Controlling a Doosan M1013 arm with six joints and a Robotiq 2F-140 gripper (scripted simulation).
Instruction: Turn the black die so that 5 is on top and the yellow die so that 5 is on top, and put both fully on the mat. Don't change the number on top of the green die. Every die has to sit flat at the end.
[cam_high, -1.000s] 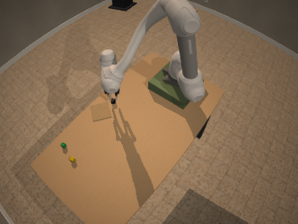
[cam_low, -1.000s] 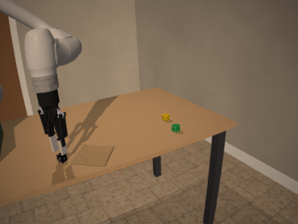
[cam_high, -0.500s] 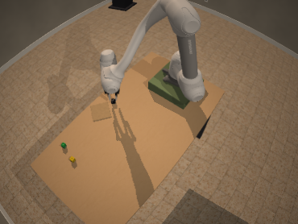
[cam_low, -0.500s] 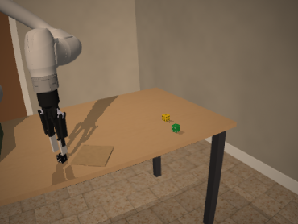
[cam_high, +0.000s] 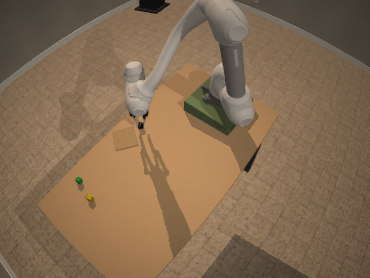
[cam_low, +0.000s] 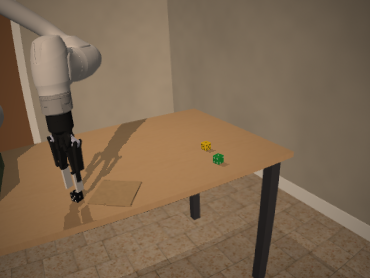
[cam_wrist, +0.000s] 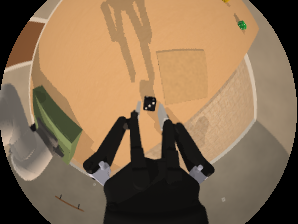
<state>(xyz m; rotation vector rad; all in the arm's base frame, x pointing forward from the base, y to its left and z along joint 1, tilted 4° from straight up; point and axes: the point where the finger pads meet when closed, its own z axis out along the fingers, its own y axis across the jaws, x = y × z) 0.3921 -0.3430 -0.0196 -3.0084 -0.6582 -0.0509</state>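
Closest to the exterior camera is the black die, over by the table's front long edge and just beside the mat, so it's off it. I can't read its top number for sure. The gripper points down right above it, fingers partway open. There's a bit of space either side of the die in the wrist view, so it's not gripping anything as far as I can see.

Next is the mat, a thin tan square with one side running near that same front edge. No die on it right now.

Further back, toward the table's right-hand corner, there's the green die, resting on the bare tabletop well apart from the mat. The yellow die is just past it, a little further in from the front edge, also off the mat. Pips are too small for me to call on either one. Behind all that it's just the plain walls.

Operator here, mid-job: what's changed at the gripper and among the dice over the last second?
Nothing visibly changed. The gripper, black die, yellow die, green die and mat stayed put in the top and exterior views.
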